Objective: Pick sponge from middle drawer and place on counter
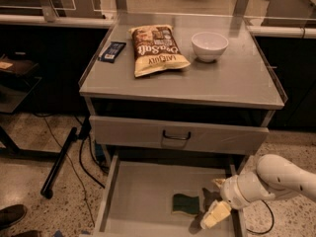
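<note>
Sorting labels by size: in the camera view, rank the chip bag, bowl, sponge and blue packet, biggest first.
1. Chip bag
2. Bowl
3. Sponge and blue packet: look alike, and the sponge is nearer the camera.
The gripper is just right of the sponge.

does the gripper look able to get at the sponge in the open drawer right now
Probably yes. The gripper hangs over the middle drawer just right of the sponge, which lies flat on the drawer floor with nothing on top or between them.
</note>
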You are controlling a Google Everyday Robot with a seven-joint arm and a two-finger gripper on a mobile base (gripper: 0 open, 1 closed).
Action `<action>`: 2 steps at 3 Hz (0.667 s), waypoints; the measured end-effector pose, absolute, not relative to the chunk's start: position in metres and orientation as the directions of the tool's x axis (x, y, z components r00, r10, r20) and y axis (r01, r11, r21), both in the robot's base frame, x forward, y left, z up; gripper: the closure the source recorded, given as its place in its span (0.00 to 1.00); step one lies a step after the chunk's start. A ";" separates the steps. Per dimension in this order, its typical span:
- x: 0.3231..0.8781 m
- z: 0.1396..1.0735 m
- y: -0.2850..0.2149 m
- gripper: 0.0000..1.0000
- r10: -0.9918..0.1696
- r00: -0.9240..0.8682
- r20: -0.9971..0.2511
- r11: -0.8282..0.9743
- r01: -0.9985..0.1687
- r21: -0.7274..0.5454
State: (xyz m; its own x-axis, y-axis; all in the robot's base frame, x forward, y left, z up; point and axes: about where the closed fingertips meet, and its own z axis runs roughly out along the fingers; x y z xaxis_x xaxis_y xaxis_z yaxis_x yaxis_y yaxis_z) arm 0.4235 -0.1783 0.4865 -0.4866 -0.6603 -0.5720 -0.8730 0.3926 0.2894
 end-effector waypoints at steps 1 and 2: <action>0.423 0.485 -0.178 0.00 -0.659 -0.488 -0.572 0.392 -0.872 0.292; 0.415 0.473 -0.174 0.00 -0.635 -0.500 -0.589 0.382 -0.866 0.324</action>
State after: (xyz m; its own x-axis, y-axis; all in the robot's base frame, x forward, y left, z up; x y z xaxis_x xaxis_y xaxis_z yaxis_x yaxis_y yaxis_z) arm 0.4154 -0.1735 0.4726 -0.5003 -0.6347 -0.5890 -0.8656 0.3815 0.3242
